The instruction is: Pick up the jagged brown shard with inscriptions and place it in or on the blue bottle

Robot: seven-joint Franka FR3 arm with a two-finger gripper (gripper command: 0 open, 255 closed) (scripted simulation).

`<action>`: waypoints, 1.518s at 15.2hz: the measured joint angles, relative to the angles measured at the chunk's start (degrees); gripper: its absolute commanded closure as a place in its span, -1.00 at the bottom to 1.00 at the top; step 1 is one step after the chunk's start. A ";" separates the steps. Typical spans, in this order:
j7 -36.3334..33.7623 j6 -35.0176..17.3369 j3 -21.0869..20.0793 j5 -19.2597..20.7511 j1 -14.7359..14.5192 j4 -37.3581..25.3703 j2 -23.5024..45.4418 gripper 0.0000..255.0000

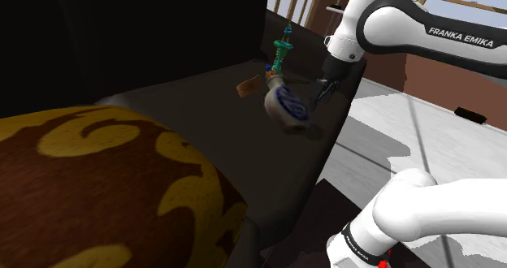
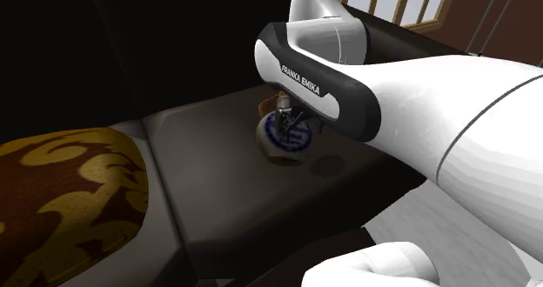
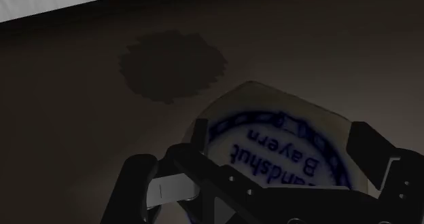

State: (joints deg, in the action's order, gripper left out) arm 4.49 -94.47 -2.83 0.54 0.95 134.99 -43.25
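Observation:
The bottle [image 1: 284, 105] is white with a round blue emblem and a blue cap, and it leans on a dark seat [image 1: 203, 136]. In the wrist view its emblem [image 3: 278, 155] carries blue lettering and shows between my two fingers. The brown shard [image 1: 248, 86] lies on the seat just beyond the bottle's neck, on the shoulder view's left. My gripper [image 1: 322, 96] holds the bottle on the side away from the shard. The gripper [image 3: 278, 138] is closed on the bottle. The arm covers part of the bottle [image 2: 283, 139] in the second exterior view.
A teal ornament [image 1: 283, 51] stands behind the bottle. A brown cushion with yellow swirls [image 1: 97, 193] covers the near end of the seat. A round shadow [image 3: 173, 66] falls on the seat near its edge. Pale floor [image 1: 422, 136] lies beyond that edge.

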 measured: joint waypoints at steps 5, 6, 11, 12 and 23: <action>5.35 -1.41 0.16 3.61 -0.65 -5.14 8.12 -1.00; 6.97 -1.61 0.07 4.73 -0.88 -6.96 10.61 -1.00; 14.60 -2.94 -0.96 10.55 -1.91 -15.96 23.16 -1.00; 15.97 -3.01 -1.31 11.73 -2.14 -17.93 25.63 -1.00; 30.24 -1.96 -5.38 26.60 -5.66 -40.79 51.74 -1.00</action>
State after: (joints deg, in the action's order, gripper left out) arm 34.73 -96.43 -8.21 27.14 -4.71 94.20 8.49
